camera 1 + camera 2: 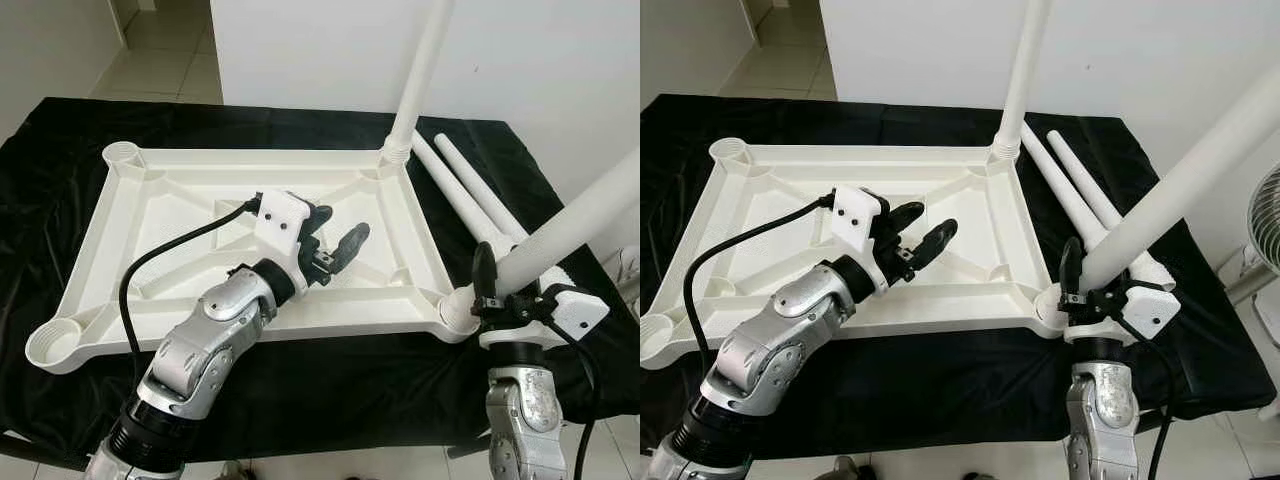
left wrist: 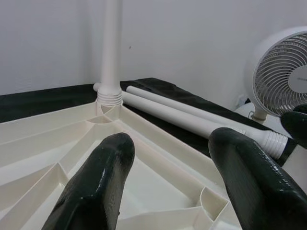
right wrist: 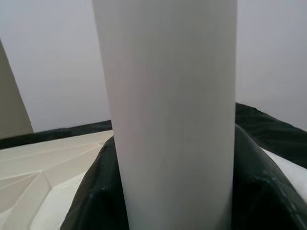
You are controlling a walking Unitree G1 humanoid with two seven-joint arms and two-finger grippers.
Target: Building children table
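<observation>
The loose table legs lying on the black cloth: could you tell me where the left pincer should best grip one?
Probably mid-shaft on the nearer loose leg, coming from above with the fingers across it. The leg lies flat beside the tabletop; its shaft is smooth and round, its end threaded. The left pincer is open.

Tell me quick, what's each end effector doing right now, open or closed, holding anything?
Left end effector: open, empty, hovering over the upturned tabletop.
Right end effector: closed on a white table leg at the near right corner socket.
</observation>
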